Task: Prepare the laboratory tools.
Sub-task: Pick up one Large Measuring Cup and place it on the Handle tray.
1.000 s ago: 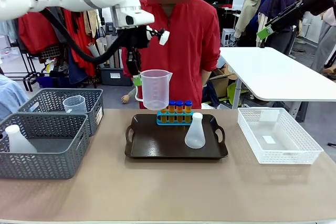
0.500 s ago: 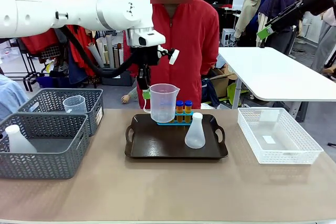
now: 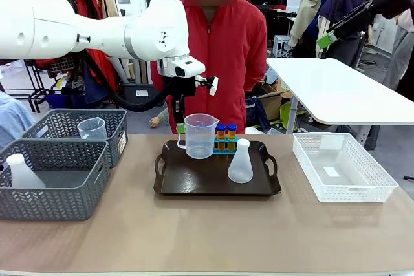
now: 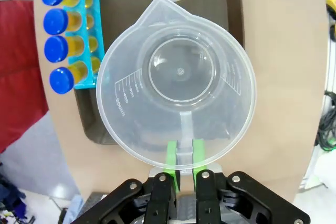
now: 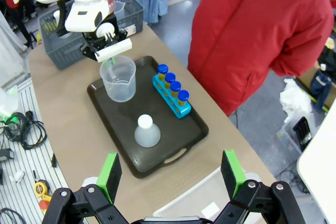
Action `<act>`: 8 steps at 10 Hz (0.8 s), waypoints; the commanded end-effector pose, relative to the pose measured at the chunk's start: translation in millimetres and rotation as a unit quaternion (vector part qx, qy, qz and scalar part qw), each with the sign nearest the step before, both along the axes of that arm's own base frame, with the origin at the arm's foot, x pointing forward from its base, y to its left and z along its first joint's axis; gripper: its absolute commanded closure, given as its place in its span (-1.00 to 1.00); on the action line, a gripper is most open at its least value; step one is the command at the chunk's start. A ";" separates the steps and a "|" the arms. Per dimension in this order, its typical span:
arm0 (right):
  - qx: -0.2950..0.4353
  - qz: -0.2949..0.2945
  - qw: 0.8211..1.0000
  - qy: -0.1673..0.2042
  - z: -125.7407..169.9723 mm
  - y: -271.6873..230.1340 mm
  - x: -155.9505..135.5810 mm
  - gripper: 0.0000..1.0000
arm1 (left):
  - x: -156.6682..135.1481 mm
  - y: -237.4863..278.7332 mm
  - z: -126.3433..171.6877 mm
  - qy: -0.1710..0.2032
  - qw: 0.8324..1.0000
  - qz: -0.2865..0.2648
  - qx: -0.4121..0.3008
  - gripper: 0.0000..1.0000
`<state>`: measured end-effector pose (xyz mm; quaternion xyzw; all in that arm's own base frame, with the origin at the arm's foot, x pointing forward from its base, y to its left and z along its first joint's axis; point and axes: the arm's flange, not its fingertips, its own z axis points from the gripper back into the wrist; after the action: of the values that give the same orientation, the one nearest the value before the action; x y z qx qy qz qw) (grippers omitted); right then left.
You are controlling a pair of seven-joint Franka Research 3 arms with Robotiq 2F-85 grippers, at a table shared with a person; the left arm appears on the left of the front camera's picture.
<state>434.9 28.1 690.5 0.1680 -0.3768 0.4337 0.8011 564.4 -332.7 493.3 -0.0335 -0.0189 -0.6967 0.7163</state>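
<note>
Lowered since a second ago, our measuring jug (image 3: 200, 136) now hangs over the tray's (image 3: 194, 182) upper left, centre frame. Our left gripper (image 4: 181, 174) is clamped on its handle, plain in the wrist view, which shows four tubes (image 4: 59, 47); the front shows two. Our right gripper (image 5: 170, 174) hangs spread

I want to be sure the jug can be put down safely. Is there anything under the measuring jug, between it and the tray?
Nothing visible. The left gripper holds the measuring jug by its handle over a bare part of the dark tray. The blue tube rack stands beside it and the conical flask further along the tray, both apart from the jug.
</note>
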 end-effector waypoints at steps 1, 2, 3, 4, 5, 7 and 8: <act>0.003 0.002 1.000 -0.003 1.1 -0.5 -0.3 -1.00 | -2.3 -3.3 2.0 -0.001 1.000 -0.016 0.000 1.00; 0.003 0.002 1.000 -0.003 1.1 -0.5 -0.3 -1.00 | -2.3 -3.3 2.0 -0.001 1.000 -0.016 0.000 1.00; 0.003 0.002 1.000 -0.003 1.1 -0.5 -0.3 -1.00 | -2.3 -3.3 2.0 -0.001 1.000 -0.016 0.000 1.00; 0.003 0.002 1.000 -0.003 1.1 -0.5 -0.3 -1.00 | -0.8 -2.7 0.2 0.000 1.000 -0.003 -0.001 1.00; 0.003 0.002 1.000 -0.003 1.1 -0.5 -0.3 -1.00 | 2.5 -0.3 -6.4 -0.003 1.000 0.008 -0.018 1.00; 0.003 0.002 1.000 -0.003 1.1 -0.5 -0.3 -1.00 | 10.6 -8.9 -27.0 -0.028 0.999 0.025 0.004 1.00; 0.003 0.002 1.000 -0.003 1.1 -0.5 -0.3 -1.00 | 11.4 -10.6 -34.1 -0.030 0.999 0.028 -0.003 1.00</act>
<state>434.9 28.1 690.5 0.1680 -0.3768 0.4337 0.8011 579.6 -342.0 465.7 -0.0268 -0.0344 -0.6859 0.7264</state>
